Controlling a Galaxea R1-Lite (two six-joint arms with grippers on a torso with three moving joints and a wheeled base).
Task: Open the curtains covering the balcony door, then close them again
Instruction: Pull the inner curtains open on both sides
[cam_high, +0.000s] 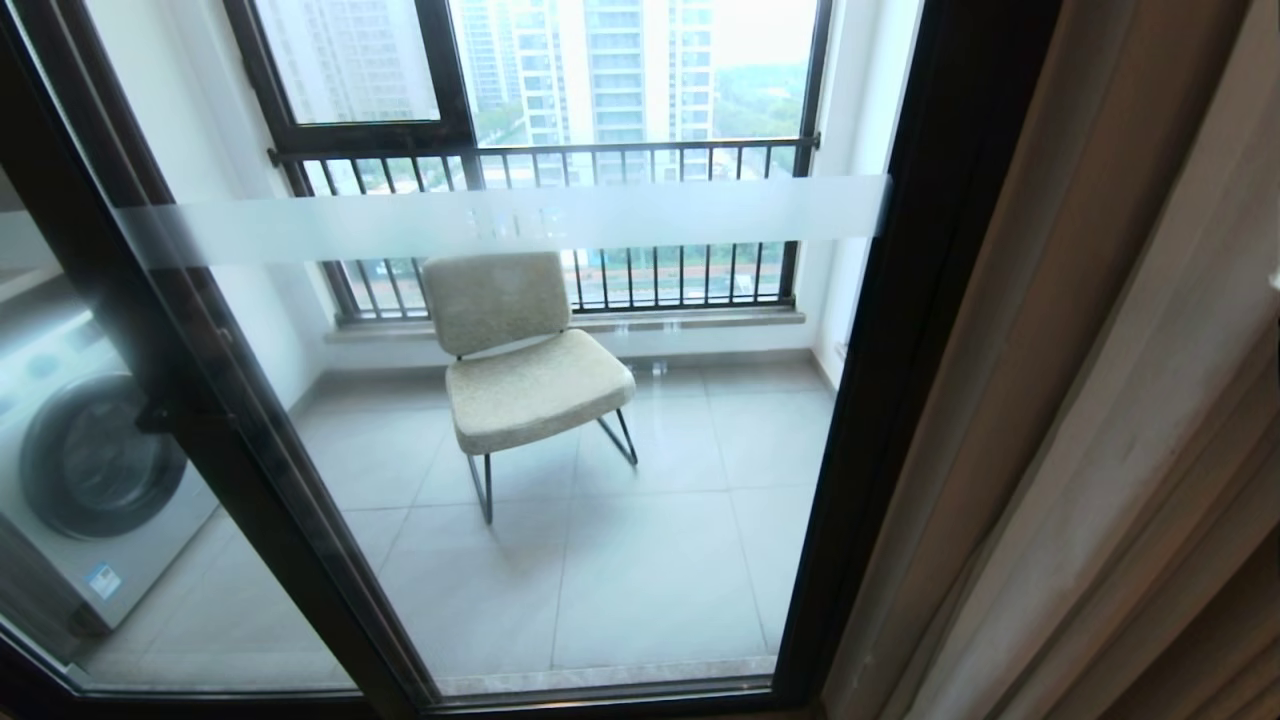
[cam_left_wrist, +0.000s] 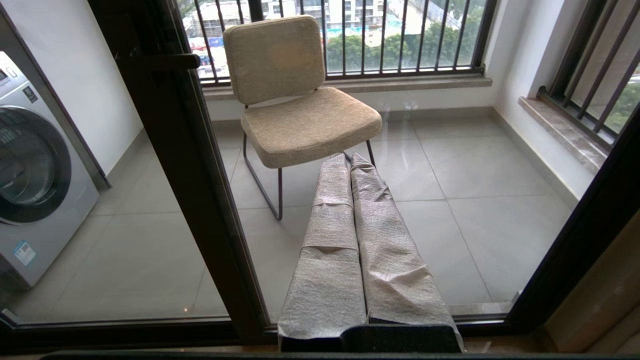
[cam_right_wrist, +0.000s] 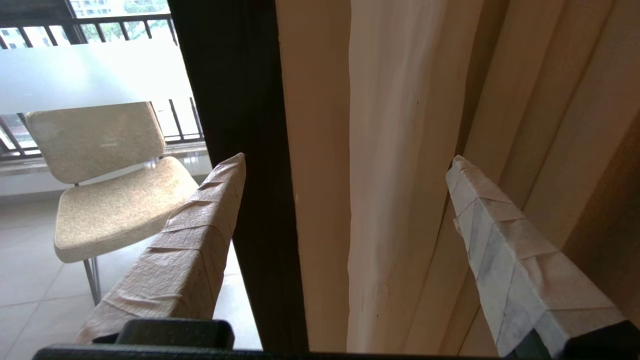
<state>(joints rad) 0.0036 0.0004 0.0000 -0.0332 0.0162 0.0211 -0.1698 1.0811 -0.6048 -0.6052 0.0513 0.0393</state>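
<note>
Beige curtains (cam_right_wrist: 400, 175), bunched beside the uncovered balcony door (cam_high: 560, 420) with pleats running vertically, are being lined up between the wide-open, empty right tool (cam_right_wrist: 345, 165), the nearer one, left tool (cam_left_wrist: 350, 160) shut.

Ribbed matt cloth curtains (cam_high: 1080, 400), clear glossy glass balcony door (cam_high: 600, 450) in black frame, nubby fabric chair (cam_high: 520, 370).

Beige chair (cam_high: 525, 360) (tiled floor (cam_high: 650, 580))
</note>
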